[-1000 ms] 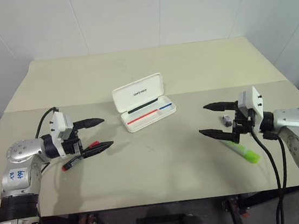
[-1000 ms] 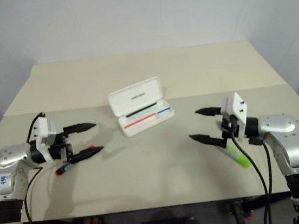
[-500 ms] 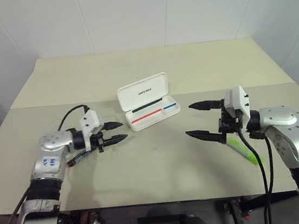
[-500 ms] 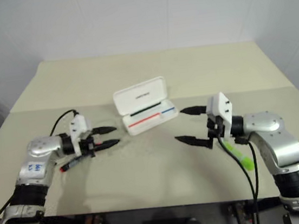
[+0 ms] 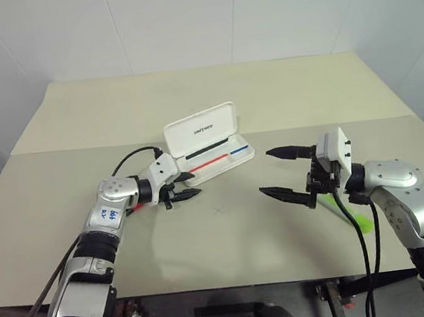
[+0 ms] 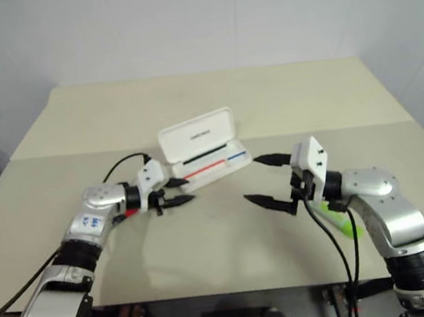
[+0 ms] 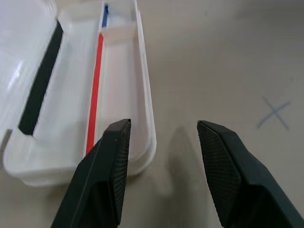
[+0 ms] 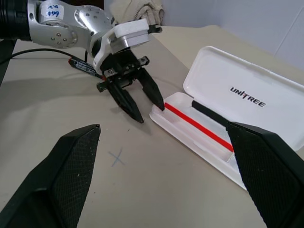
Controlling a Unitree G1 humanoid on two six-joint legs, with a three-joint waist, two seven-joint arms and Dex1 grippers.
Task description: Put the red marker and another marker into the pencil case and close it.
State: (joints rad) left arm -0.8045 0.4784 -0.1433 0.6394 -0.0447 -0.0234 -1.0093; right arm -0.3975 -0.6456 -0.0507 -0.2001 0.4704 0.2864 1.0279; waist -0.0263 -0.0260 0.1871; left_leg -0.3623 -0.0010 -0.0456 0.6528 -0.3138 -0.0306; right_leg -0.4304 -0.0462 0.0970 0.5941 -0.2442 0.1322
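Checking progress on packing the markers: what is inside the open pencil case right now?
The pencil case tray holds no marker: only its red and blue stripes and a black strip under the raised lid. The left gripper covers a little of the near end.

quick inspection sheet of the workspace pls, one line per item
surface: beige table, blue X mark
job's things: pencil case open, no marker inside; red marker on the table under the left wrist; green highlighter on the table by the right arm
clutter: nothing seen
grippers: left gripper at the case's near end, fingers apart, empty; right gripper wide open, empty
cables: black cable looped at the left wrist; black cables hanging off the right wrist
surroundings: white walls
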